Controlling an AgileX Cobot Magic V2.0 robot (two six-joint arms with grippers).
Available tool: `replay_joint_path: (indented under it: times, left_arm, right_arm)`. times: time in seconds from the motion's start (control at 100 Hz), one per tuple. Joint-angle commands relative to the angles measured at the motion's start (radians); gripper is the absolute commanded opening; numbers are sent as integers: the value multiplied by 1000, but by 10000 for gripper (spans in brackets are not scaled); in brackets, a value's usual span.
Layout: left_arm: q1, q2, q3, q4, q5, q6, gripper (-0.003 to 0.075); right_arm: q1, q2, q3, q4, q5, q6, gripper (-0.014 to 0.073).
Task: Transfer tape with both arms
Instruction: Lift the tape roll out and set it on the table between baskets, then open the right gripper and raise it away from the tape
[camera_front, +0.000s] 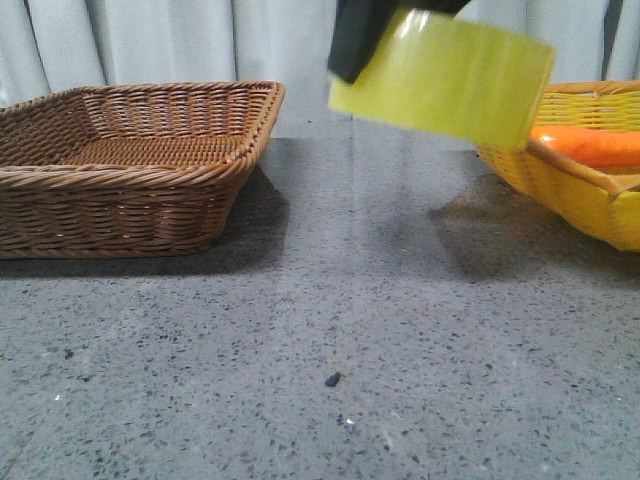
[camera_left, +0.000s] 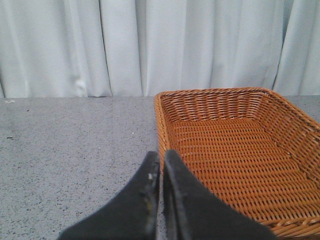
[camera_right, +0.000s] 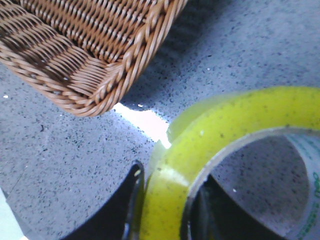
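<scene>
Right claw (camera_right: 162, 210): pinching the wall of the tape, one dark finger (camera_right: 122, 210) on the outer yellow face and the other inside the core; in the front view only a dark part of it shows at the top edge, against the roll's upper left.
Tape (camera_front: 445, 75): held in the air in the right claw, well above the table, tilted, its broad glossy yellow band turned toward the front camera; the right wrist view shows the white inner core with green print (camera_right: 314, 200) just beyond the inner finger.
Left claw (camera_left: 161, 172): fingers pressed together with only a thin slit between them, holding nothing, low over the table just beside the brown basket's near corner.
Brown basket (camera_front: 150, 175): wicker, rectangular, standing on the table; it lies ahead and to one side of the left claw, and below and away from the right claw across a strip of bare table.
Yellow basket (camera_front: 585, 195): on the table, partly behind and below the held tape.
Carrot (camera_front: 590, 147): orange, lying in the yellow basket, just past the tape's lower right edge.
Table (camera_front: 330, 330): grey speckled stone, with the tape's shadow under the right claw.
Curtain (camera_left: 150, 45): white, pleated, behind everything.
</scene>
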Motion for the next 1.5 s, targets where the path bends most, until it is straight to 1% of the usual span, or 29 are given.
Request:
replay_joint_path:
  times: [0.0, 0.3, 0.59, 0.66, 0.75, 0.85, 0.92, 0.99, 1.14, 1.24, 1.31, 1.41, 1.49]
  left_arm:
    - [4, 17, -37, -1, -84, -8, -21]
    - [4, 17, -37, -1, -93, -8, -21]
    - [4, 17, -37, -1, -99, -8, -9]
    - [4, 17, -37, -1, -106, -8, 33]
    - [4, 17, -37, -1, -108, -8, 132]
    - [4, 17, -37, -1, -119, -8, 270]
    - [4, 17, -37, -1, -127, -8, 328]
    - [4, 17, -37, -1, -131, -8, 336]
    - [4, 17, -51, -1, -128, -8, 335]
    - [4, 17, -93, -1, -123, -6, 335]
    - [-3, 19, -134, -1, -91, -6, 335]
    - [-34, 36, -183, -3, -53, -6, 335]
    - [-83, 68, -214, -3, -50, -6, 335]
  right_arm:
    - [3, -1, -39, 10, -54, -6, 99]
    - [3, 103, -39, 10, -58, -6, 101]
    - [3, 106, -43, 10, -58, -7, 101]
    - [3, 106, -43, 10, -53, -7, 101]
    - [3, 106, -43, 10, -51, -7, 117]
    - [3, 106, -43, 10, -51, -7, 211]
    - [3, 106, -43, 10, -51, -7, 274]
    - [3, 106, -43, 10, -51, -7, 302]
    - [3, 106, -58, 8, -43, -7, 299]
    - [3, 101, -88, 8, -15, -7, 281]
    - [3, 91, -112, 8, 11, -7, 230]
    - [3, 64, -137, -3, 33, -7, 104]
    - [3, 29, -139, -10, 28, -7, 0]
